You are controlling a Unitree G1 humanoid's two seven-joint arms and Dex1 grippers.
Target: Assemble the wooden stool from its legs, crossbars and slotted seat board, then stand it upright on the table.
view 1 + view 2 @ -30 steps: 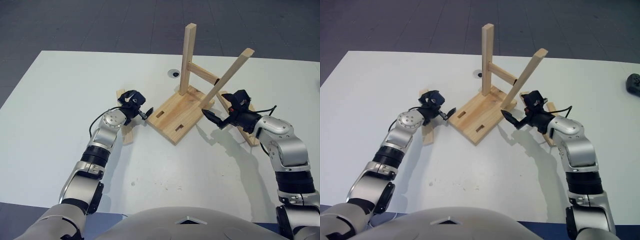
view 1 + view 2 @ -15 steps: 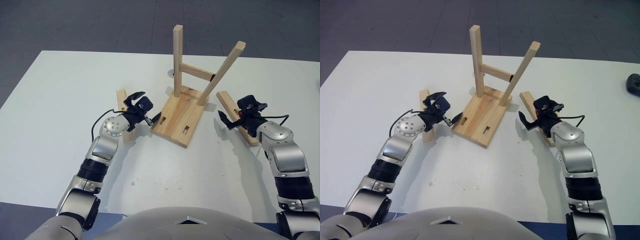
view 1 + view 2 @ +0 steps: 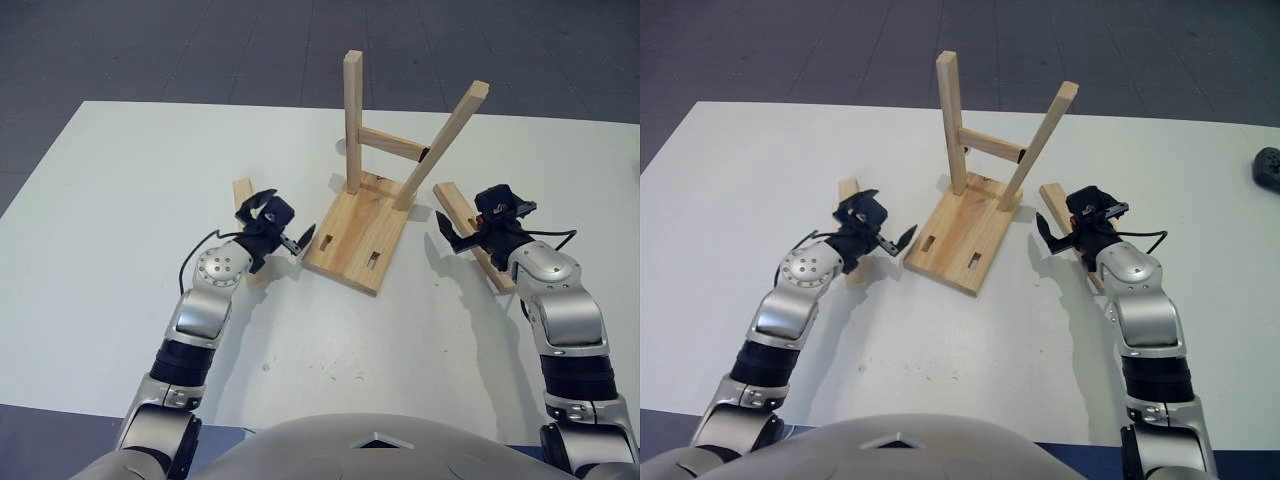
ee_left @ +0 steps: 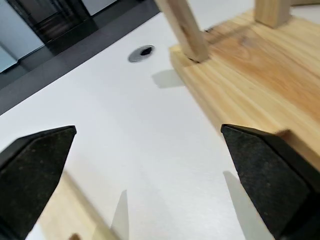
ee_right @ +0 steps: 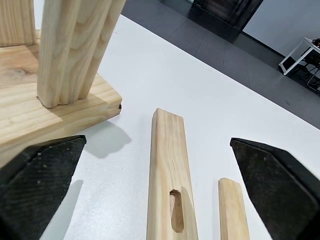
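Stool, part-built, upside down near the middle of the counter.

- Seat board: flat, underside up. Long axis runs away from the robot, its far end swung to the right. Two slots at its near end stand empty.
- Fitted legs: one upright, one leaning outward to the right, both rising from the board's far end and joined by a crossbar.
- Loose right leg: flat on the counter, just right of the board and apart from it, mortise face up. Long axis diagonal, far end toward the board and near end toward the right edge. A second wooden piece lies beside it.
- Loose left leg: flat, left of the board, mostly under the left arm.
- Left hand: fingers spread wide, holding nothing, just off the board's left edge.
- Right hand: fingers spread wide, holding nothing, poised over the loose right leg.

Step in hand, as judged: fetching the next leg for an empty slot. The next move calls for closing on the loose right leg across its width, tipping it to vertical, and seating its end squarely in a near slot.
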